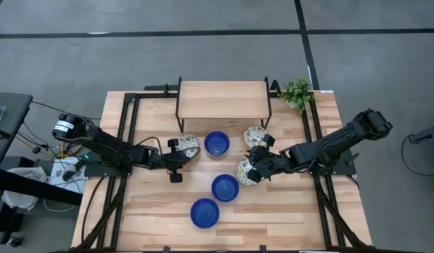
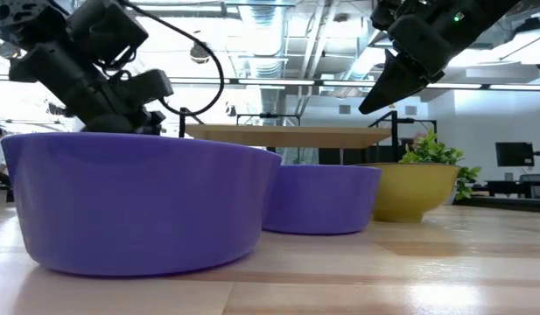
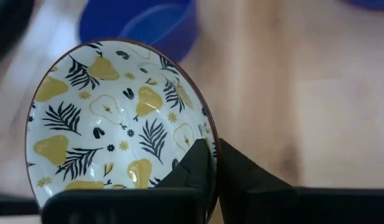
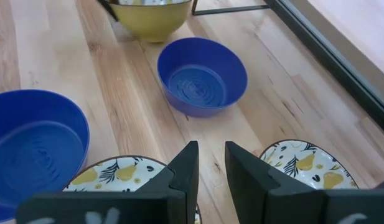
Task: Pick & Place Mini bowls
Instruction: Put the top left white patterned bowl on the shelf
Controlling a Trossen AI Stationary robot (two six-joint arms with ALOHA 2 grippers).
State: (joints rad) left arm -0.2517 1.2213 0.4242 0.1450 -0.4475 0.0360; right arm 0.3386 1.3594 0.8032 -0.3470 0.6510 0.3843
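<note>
Looking down on the tabletop [image 1: 287, 211], six mini bowls sit in a loose cluster at its middle, in front of a small wooden riser [image 1: 222, 100] at twelve o'clock. Three are blue: one [image 1: 217, 143] just below the riser, one [image 1: 225, 187] at the centre, one [image 1: 205, 213] toward six o'clock. Three are cream with a pear print.

The left claw [image 1: 180, 156] comes in from nine o'clock and has one patterned bowl [image 3: 111, 118] by its rim. In the left wrist view one finger [image 3: 195, 165] lies inside the bowl and the other outside, pinching the wall, with the bowl tipped up toward the camera. So this claw is closed down on the rim, carrying the bowl.

The right claw [image 1: 257, 167] reaches in from three o'clock. Its fingers [image 4: 187, 168] stand a narrow gap apart and hold nothing. A second patterned bowl [image 1: 245, 171] lies directly beneath its tips, slightly toward nine o'clock; the third [image 1: 256, 136] sits just to its twelve o'clock side. The low view shows this claw above the bowls, not touching.

I'd judge the next grasp turns on that near rim: the right arm is plainly the closer one, and it needs only to drop so the rim falls between the fingers.
</note>
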